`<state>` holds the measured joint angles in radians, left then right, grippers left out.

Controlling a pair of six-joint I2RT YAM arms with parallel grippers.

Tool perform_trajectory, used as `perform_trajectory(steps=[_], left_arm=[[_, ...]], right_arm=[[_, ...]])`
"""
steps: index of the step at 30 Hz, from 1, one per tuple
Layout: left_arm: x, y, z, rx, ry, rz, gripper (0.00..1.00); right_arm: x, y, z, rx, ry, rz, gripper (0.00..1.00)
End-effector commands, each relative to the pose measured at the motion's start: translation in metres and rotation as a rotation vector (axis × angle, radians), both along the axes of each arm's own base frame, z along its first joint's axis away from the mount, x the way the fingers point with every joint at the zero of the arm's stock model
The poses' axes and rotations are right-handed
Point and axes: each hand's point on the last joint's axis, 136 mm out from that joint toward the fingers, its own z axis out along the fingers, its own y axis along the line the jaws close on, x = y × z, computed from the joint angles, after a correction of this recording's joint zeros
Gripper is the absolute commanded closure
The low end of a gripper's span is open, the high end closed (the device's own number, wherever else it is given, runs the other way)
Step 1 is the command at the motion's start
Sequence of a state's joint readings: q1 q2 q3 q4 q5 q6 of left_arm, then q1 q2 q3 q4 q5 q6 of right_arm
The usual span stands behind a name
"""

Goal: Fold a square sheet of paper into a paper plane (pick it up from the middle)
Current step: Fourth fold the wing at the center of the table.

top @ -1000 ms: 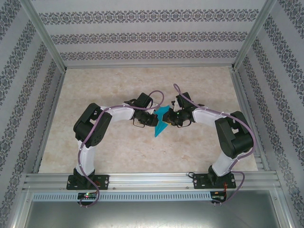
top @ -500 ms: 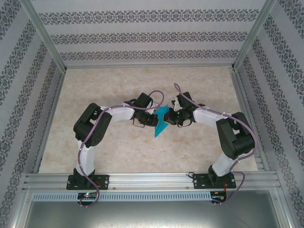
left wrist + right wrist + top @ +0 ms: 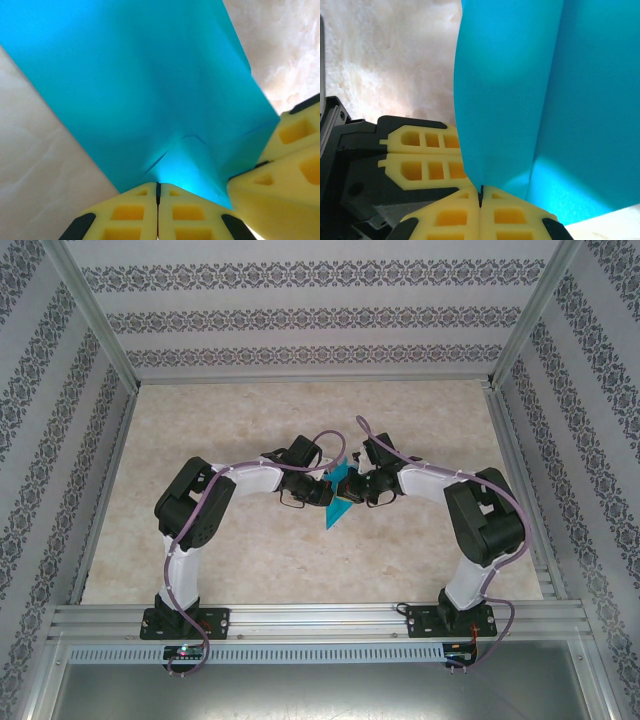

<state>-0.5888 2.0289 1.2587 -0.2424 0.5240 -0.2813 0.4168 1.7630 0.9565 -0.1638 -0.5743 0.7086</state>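
The teal square sheet of paper [image 3: 337,506] is folded into a narrow pointed shape and hangs above the table's middle between both grippers. My left gripper [image 3: 324,491] is shut on its left side. In the left wrist view the yellow fingertips [image 3: 145,192] meet on a creased fold of the paper [image 3: 140,90]. My right gripper [image 3: 353,488] is shut on the sheet's right side. In the right wrist view its jaws [image 3: 481,192] pinch the paper's lower edge [image 3: 520,90]. The two grippers almost touch: the right one's fingers [image 3: 287,165] show beside the left's.
The marble-patterned tabletop [image 3: 250,540] lies below the paper. Aluminium rails [image 3: 320,618] run along the near edge, and patterned walls [image 3: 60,440] enclose the sides and the back. Both arms arch inward from their bases.
The right gripper has closed on the paper and shifted left towards the left gripper. The sheet between them now looks narrower. The left arm has stayed put.
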Motion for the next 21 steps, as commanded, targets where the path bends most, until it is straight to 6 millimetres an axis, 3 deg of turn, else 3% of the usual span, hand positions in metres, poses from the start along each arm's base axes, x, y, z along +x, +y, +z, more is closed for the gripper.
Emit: perform_trajectory(steps=[1,12,21], left_arm=[[-0.026,0.035,-0.05,0.16,0.134,0.036,0.92],[-0.027,0.036,-0.05,0.148,0.134,0.04,0.92],[-0.024,0.036,-0.038,0.077,0.127,0.064,0.95]], right_arm=[[0.008,0.008,0.003,0.03,-0.012,0.002,0.98],[0.017,0.014,-0.005,0.099,0.009,-0.03,0.99],[0.018,0.014,-0.017,0.149,0.039,-0.064,0.99]])
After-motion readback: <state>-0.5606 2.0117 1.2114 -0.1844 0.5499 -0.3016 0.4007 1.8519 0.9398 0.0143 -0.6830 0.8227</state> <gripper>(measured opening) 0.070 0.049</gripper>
